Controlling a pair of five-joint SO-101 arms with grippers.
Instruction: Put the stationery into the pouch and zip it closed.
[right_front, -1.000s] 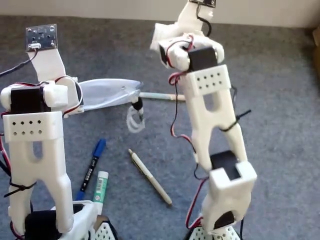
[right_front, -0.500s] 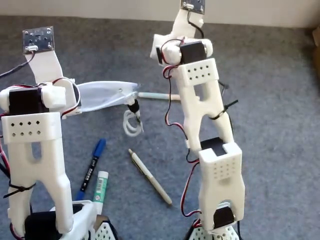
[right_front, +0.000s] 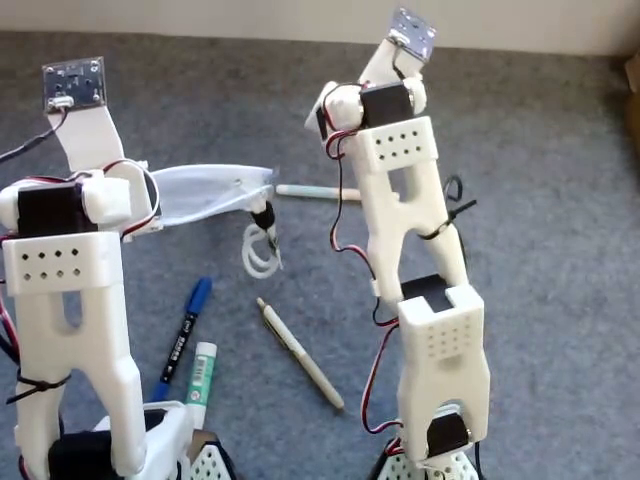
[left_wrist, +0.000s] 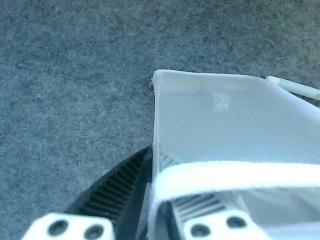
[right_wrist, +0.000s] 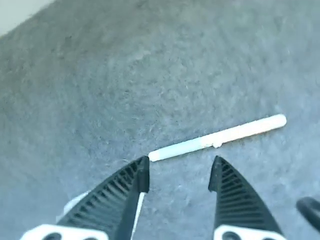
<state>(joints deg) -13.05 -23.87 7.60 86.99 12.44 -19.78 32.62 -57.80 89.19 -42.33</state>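
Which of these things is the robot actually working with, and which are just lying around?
Job: pouch, white pen, blue marker, green-and-white stick, beige pen.
Just there: grey carpet; white cord loop, possibly the pouch's strap.

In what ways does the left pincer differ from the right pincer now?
The left pincer is shut on the pouch; the right pincer is open and empty. The left pincer grips the pouch's edge; the right pincer points at a white pen. Both are black and ribbed.
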